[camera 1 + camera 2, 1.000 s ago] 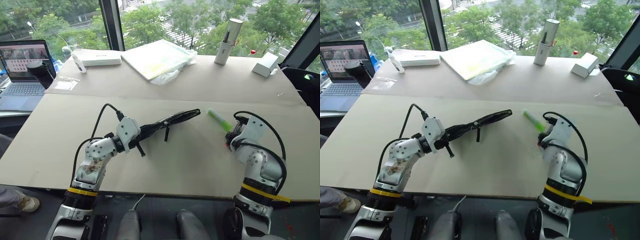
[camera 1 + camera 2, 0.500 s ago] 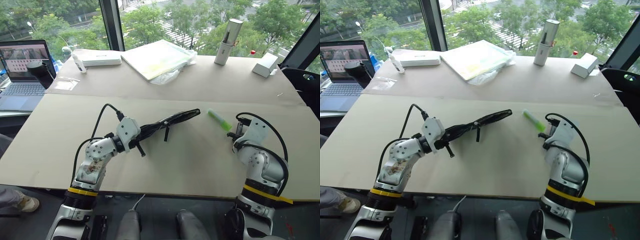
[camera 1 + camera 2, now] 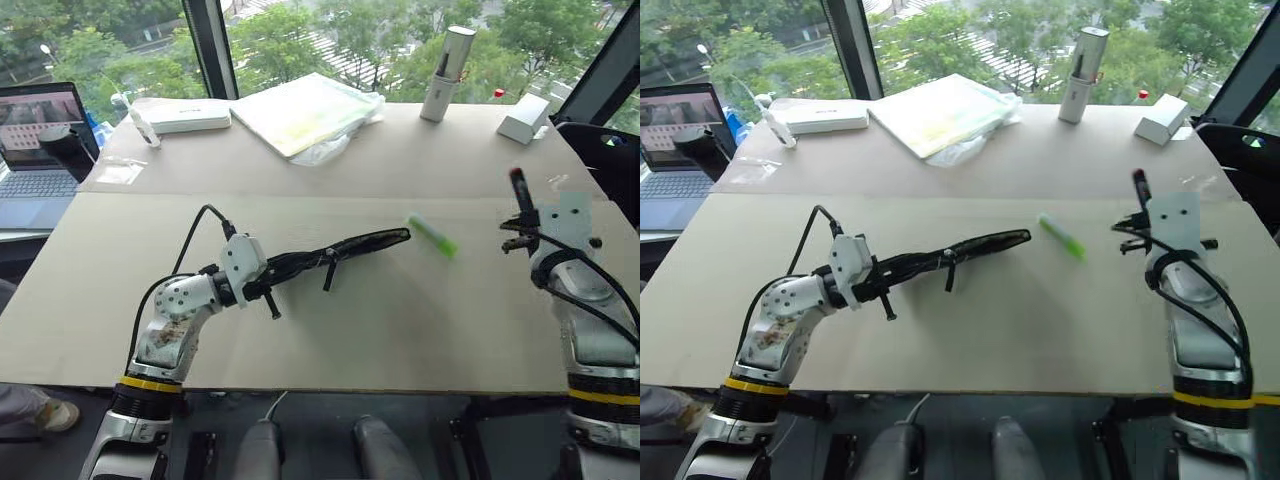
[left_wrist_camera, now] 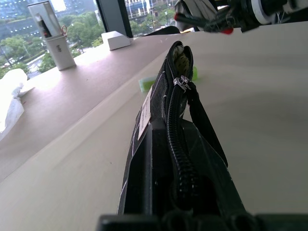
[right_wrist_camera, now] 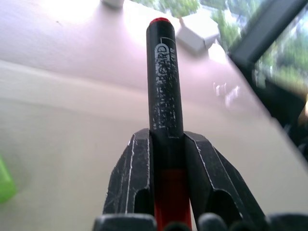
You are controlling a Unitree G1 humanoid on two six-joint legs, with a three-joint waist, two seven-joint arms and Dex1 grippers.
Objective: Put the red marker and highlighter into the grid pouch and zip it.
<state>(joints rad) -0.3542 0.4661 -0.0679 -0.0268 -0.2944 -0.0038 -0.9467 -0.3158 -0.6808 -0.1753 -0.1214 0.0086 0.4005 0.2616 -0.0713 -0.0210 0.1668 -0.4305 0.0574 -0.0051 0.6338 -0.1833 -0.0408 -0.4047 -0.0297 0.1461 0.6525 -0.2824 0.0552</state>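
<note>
My left gripper [image 3: 262,282] is shut on the near end of the grid pouch [image 3: 340,250], which it holds edge-up, reaching out to the right well above the table. In the left wrist view the pouch [image 4: 163,106] has its zipper pull [image 4: 182,83] partway along and its far end gapes open. The green highlighter [image 3: 433,236] lies on the table just beyond that open end. Off to the right, raised above the table, my right gripper [image 3: 520,225] is shut on the red marker [image 3: 517,195], which points about level toward the back of the table. The marker's black barrel [image 5: 164,86] sticks out past the fingers.
A laptop [image 3: 40,130] sits at the far left. Along the back of the table are a flat white box [image 3: 190,115], a plastic-wrapped pad [image 3: 305,110], a tall white cylinder [image 3: 445,60] and a small white box [image 3: 525,118]. A dark chair [image 3: 600,150] stands at the right.
My right gripper, low on the table beside the highlighter, closed on the red marker, then rose up and to the right, turning so the marker points about level toward the back of the table. The left gripper and pouch stayed put.
</note>
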